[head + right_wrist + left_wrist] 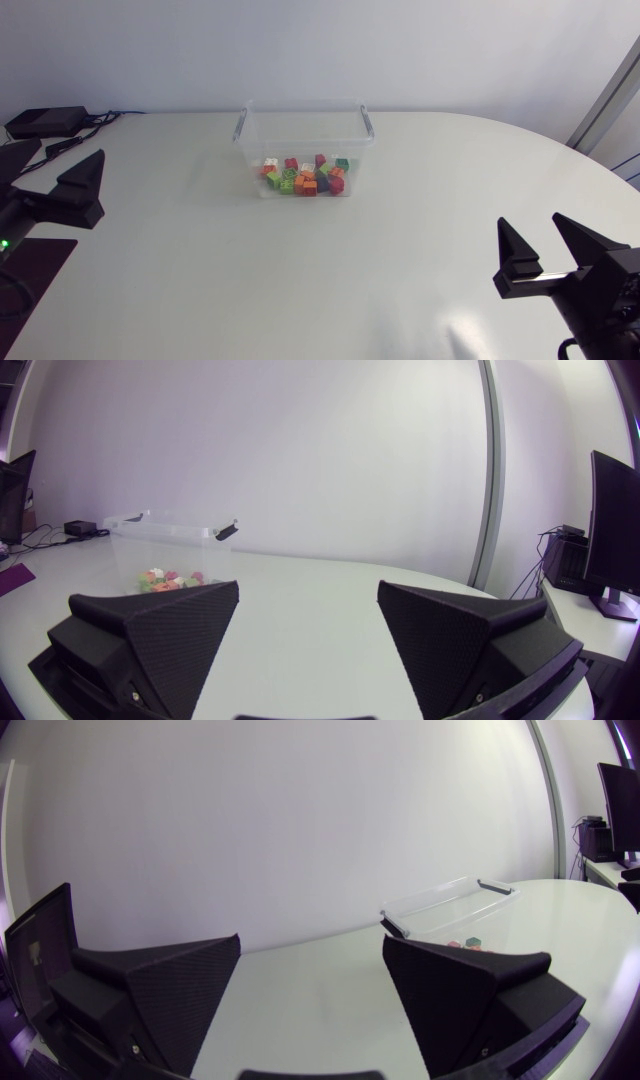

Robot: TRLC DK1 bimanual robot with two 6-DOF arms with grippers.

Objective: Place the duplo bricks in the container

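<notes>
A clear plastic container (245,128) with grey handles stands at the back middle of the white table. Several Duplo bricks (305,177) in red, orange, green and white lie inside it on its floor. My left gripper (50,172) is open and empty at the left edge, well away from the container. My right gripper (532,225) is open and empty at the front right. From the left wrist, the gripper (310,942) looks across at the container (450,905) and bricks (470,944). Ahead of the right gripper (308,588) are the container (170,530) and bricks (165,580).
A black box (45,122) with cables lies at the table's back left corner. A dark mat (35,262) lies at the left front edge under my left arm. No loose bricks show on the table outside the container.
</notes>
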